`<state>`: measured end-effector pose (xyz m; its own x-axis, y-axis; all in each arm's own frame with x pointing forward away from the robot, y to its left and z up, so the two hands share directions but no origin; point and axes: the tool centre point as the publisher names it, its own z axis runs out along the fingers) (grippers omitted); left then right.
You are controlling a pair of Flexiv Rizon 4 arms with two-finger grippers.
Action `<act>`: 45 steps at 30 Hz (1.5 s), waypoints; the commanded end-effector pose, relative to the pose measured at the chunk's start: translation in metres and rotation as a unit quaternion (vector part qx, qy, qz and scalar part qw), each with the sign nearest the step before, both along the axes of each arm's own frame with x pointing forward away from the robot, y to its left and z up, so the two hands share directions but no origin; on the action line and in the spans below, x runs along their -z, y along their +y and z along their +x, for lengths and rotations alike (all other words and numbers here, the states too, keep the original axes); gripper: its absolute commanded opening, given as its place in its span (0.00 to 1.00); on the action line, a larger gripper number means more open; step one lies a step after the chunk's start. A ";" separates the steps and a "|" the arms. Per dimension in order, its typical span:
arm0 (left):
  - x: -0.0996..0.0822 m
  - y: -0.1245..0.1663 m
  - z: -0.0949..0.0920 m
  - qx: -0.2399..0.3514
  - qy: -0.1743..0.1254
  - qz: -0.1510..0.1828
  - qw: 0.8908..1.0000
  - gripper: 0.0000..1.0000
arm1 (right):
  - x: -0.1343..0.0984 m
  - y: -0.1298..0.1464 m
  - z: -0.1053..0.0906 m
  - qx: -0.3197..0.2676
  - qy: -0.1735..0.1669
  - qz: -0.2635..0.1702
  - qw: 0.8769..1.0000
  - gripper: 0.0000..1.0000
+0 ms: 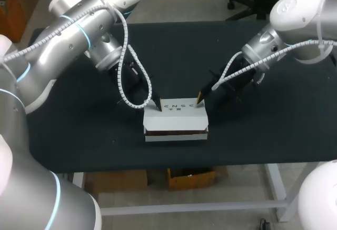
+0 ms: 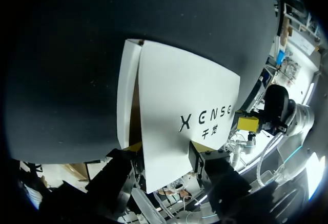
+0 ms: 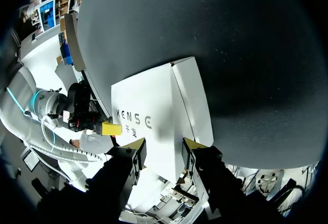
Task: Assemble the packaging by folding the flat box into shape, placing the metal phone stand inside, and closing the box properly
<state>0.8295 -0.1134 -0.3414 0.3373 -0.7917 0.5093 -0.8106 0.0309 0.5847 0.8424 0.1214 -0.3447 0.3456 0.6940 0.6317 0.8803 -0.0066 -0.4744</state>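
White cardboard box [image 1: 176, 120] at the middle of the black table [image 1: 274, 135], a gripper at each rear corner.
Left gripper [image 2: 168, 148] and right gripper [image 3: 164, 146] both spread, tips on the lid; dark lettering [image 1: 179, 106] is printed there.

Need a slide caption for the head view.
Left gripper and right gripper at the far corners of the white box on the black table.

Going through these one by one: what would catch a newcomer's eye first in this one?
A white box stands in the middle of the black table, with a dark gap along its front under the lid. The two arms come in from either side, and the left gripper and right gripper sit at the box's back corners, yellow tips on its top.
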 end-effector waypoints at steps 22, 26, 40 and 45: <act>-0.008 0.006 0.000 -0.004 -0.028 -0.005 1.000 0.69 | 0.002 -0.001 0.000 -0.002 -0.002 0.001 1.000 0.41; -0.008 0.008 -0.001 -0.006 -0.030 -0.005 1.000 0.69 | 0.003 -0.001 0.001 -0.003 -0.002 0.001 1.000 0.41; -0.010 0.018 -0.004 -0.018 -0.037 -0.006 0.999 0.68 | 0.006 0.000 0.000 -0.006 -0.005 0.000 1.000 0.42; -0.012 0.022 -0.005 -0.021 -0.041 -0.007 0.999 0.67 | 0.008 0.002 0.000 -0.008 -0.007 -0.002 1.000 0.42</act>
<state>0.8297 -0.0941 -0.3327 0.3241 -0.7744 0.5434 -0.8509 0.0124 0.5252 0.8418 0.1213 -0.3515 0.3264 0.7005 0.6347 0.8873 0.0043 -0.4611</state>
